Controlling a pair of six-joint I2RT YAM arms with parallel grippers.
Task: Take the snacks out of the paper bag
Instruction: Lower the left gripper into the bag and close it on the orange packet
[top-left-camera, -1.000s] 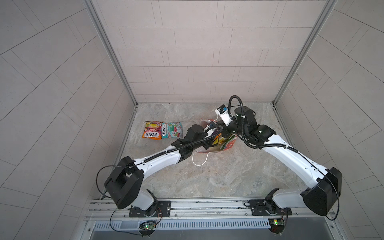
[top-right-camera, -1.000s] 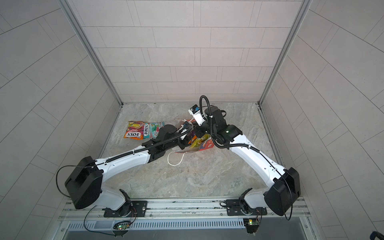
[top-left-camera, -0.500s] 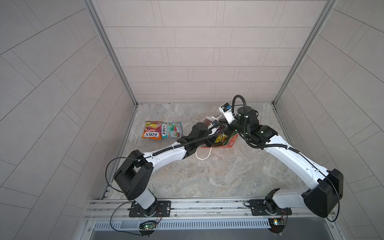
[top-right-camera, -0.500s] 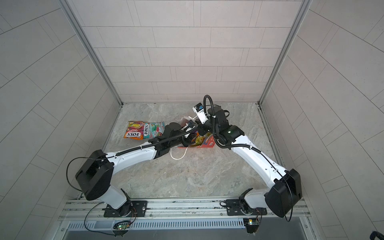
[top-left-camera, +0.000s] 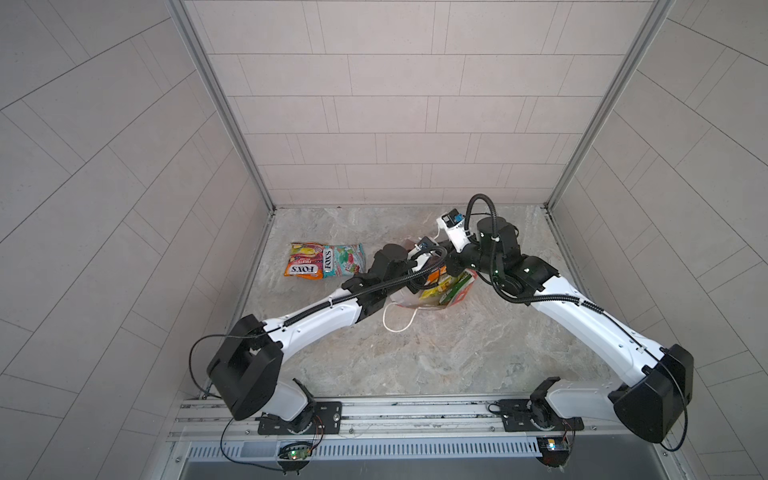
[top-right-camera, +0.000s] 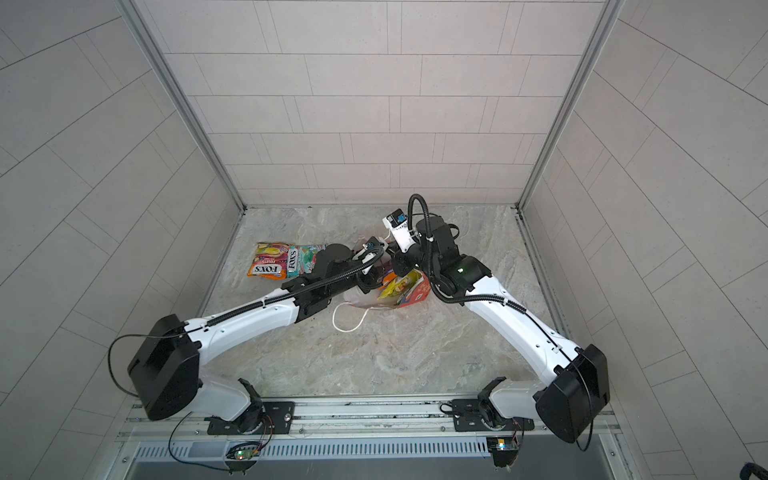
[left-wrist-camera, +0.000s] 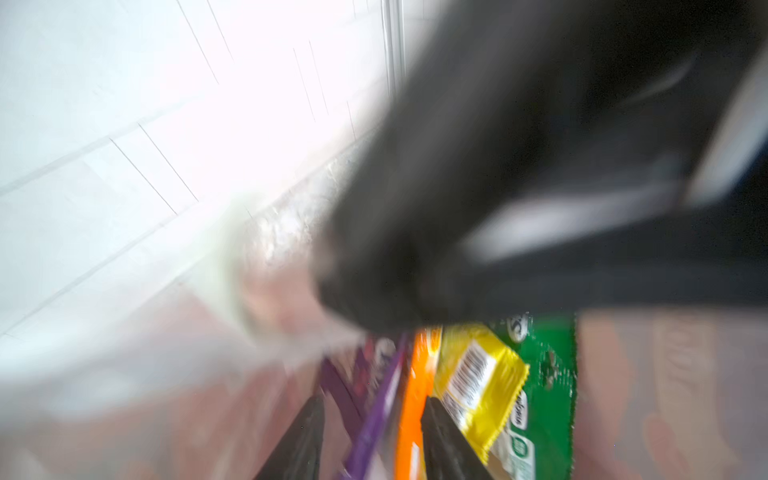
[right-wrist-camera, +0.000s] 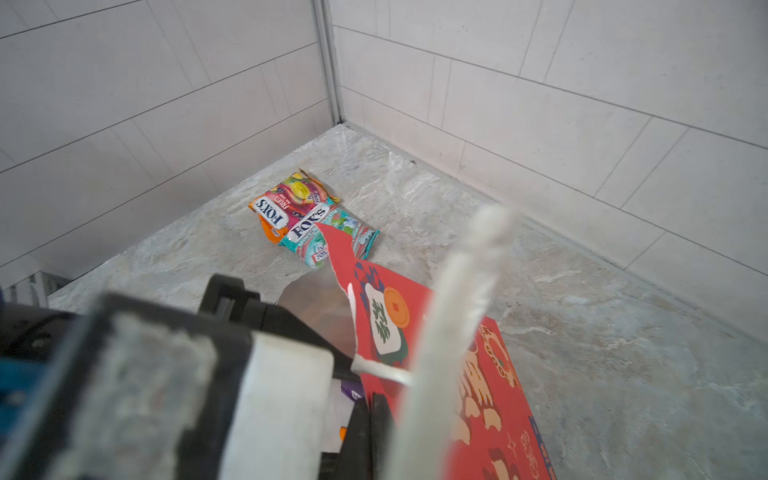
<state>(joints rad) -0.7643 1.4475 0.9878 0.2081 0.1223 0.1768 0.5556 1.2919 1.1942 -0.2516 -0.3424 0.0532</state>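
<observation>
The left pincer (left-wrist-camera: 372, 440) has pushed deeper into the paper bag (right-wrist-camera: 507, 432), which lies on the desk (top-left-camera: 415, 353) near its middle. Its jaws are apart around the purple and orange snacks (left-wrist-camera: 411, 386). The right pincer (right-wrist-camera: 371, 415) stays clamped on the bag's rim. Two packets (top-left-camera: 322, 266) already lie by the far-left corner.

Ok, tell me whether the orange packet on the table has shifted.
No. The orange packet lies as close to the left wall as a second ago.

Red paper bag (right-wrist-camera: 507, 415), gold motifs; orange packet (top-left-camera: 303, 266); teal packet (top-left-camera: 345, 259); purple packet (left-wrist-camera: 374, 415), probably.
</observation>
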